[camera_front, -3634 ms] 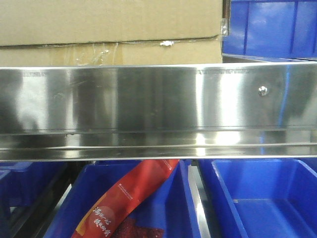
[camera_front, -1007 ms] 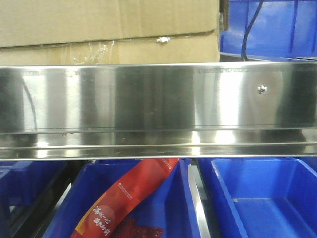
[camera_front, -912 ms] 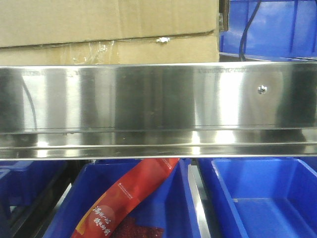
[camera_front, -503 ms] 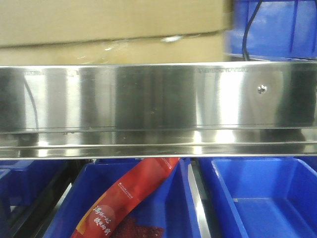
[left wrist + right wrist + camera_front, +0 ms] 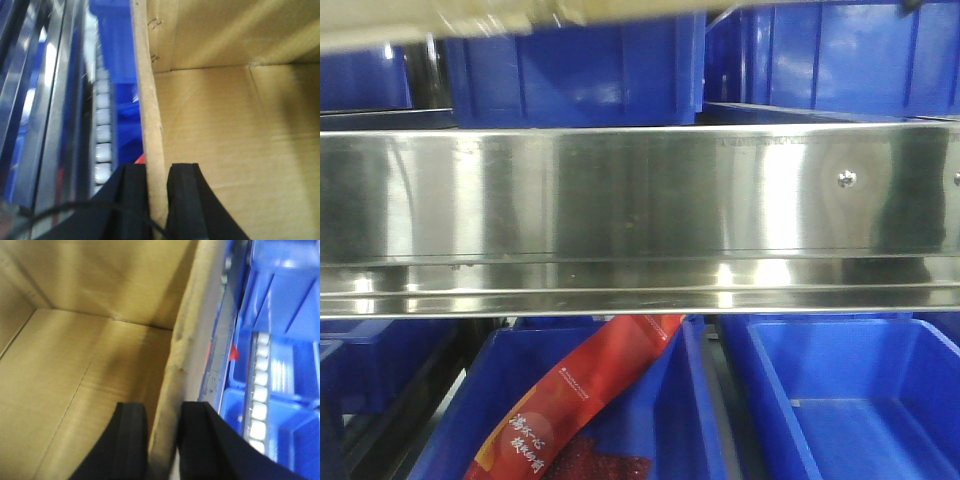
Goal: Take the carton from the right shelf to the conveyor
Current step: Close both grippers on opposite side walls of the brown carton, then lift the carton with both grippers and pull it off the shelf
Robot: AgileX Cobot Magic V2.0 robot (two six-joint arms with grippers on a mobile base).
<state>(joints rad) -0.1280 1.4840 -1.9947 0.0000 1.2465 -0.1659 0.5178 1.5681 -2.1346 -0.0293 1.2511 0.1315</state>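
Note:
The carton (image 5: 500, 15) shows in the front view only as a blurred tan strip across most of the top, above the right shelf's shiny steel rail (image 5: 640, 200). In the left wrist view my left gripper (image 5: 157, 170) is shut on the carton's left wall (image 5: 150, 110), one finger outside and one inside the open box (image 5: 225, 150). Over on the other side, my right gripper (image 5: 162, 412) is shut on the carton's right wall (image 5: 192, 325), with the box's inside (image 5: 75, 370) to its left. The conveyor is out of view.
Blue bins (image 5: 580, 70) stand on the shelf behind the rail. Below the rail are more blue bins (image 5: 840, 400); one holds a red packet (image 5: 570, 400). White rollers (image 5: 102, 135) (image 5: 260, 400) run alongside the carton in both wrist views.
The carton has risen off the shelf; it filled the space above the rail before and is now a blurred strip at the top. Blue bins behind it have come into sight.

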